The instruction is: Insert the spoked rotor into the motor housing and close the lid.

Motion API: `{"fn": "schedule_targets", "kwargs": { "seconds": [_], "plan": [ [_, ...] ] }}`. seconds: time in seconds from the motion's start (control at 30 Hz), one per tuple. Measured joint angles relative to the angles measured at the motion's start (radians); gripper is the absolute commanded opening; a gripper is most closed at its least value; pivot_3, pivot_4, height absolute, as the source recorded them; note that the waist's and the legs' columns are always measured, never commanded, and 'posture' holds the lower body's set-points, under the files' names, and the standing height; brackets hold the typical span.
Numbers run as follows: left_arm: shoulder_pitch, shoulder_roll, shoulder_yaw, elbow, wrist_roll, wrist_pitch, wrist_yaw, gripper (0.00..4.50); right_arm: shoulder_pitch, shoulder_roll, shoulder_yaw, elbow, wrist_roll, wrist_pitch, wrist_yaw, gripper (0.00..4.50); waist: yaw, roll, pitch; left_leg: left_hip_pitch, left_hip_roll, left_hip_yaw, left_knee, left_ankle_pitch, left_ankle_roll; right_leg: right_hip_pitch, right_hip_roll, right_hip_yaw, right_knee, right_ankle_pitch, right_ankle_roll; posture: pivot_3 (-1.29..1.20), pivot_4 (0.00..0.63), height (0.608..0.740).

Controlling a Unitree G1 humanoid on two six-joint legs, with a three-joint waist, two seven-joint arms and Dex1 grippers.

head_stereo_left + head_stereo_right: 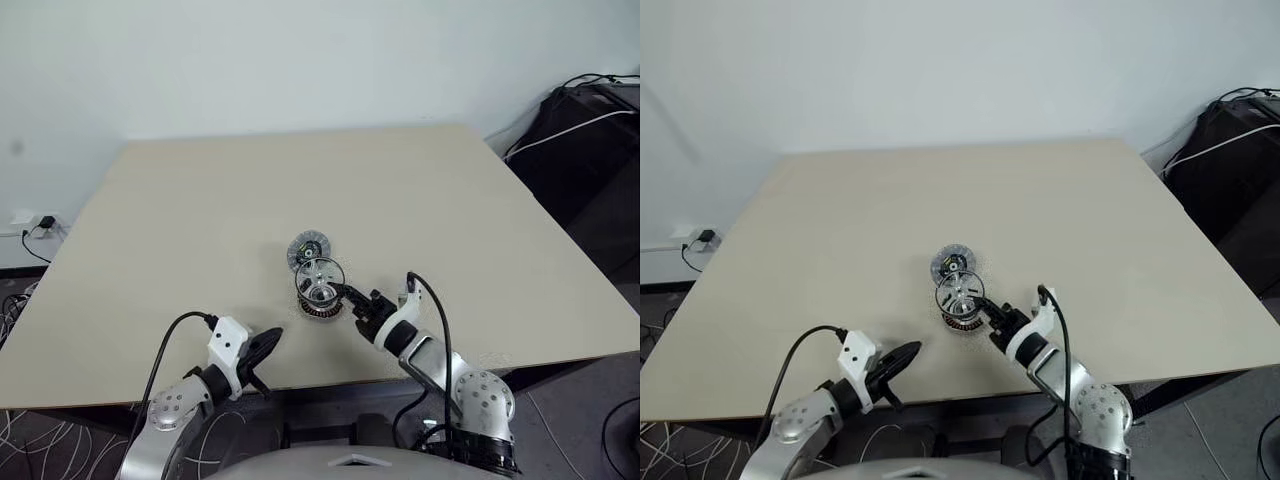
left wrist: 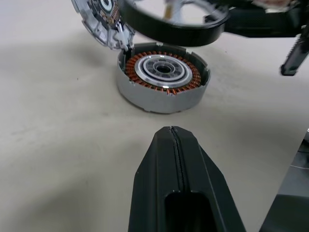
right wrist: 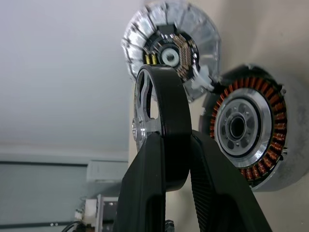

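Beige table (image 1: 200, 220) | right end effector (image 3: 175, 159) grips spoked rotor (image 3: 161, 101) | left end effector (image 2: 173, 140) closed, empty

The left pincer (image 1: 266, 343) is kept shut, its two fingers pressed together, and is held low with the forearm angled inward. The right pincer (image 1: 350, 296) is extended forward and leftward, its fingers (image 3: 145, 193) clamped on a rim.

Lighting's soft and even, kinda flat overhead room light. The big beige matte table (image 1: 200, 220) stays bright with only faint shadows. Some glare on the shiny silver centre ring of the round copper-wound motor housing (image 2: 163, 77). The black two-finger left gripper (image 2: 175, 140) up close looks soft and blurry.
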Motion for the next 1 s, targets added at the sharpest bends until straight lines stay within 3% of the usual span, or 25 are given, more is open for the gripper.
{"fn": "schedule_targets", "kwargs": {
  "seconds": [0.87, 1.0],
  "plan": [
    [0.020, 0.000, 0.006, -0.009, -0.001, 0.000, 0.015, 0.00, -0.002, -0.010, 0.001, 0.067, -0.112, -0.026, 0.022, 0.38, 0.000, 0.000, 0.000, 0.000, 0.000, 0.000, 0.000, 0.000, 0.000, 0.000, 0.001, 0.000, 0.000, 0.000, 0.000, 0.00, 0.000, 0.740],
    [0.018, 0.000, 0.006, -0.009, -0.001, 0.000, 0.013, 0.00, -0.002, -0.008, -0.001, 0.067, -0.113, -0.027, 0.022, 1.72, 0.000, 0.000, 0.000, 0.000, 0.000, 0.000, 0.000, 0.000, 0.000, 0.000, 0.001, 0.000, 0.000, 0.000, 0.000, 0.00, 0.000, 0.740]
  ]
}}
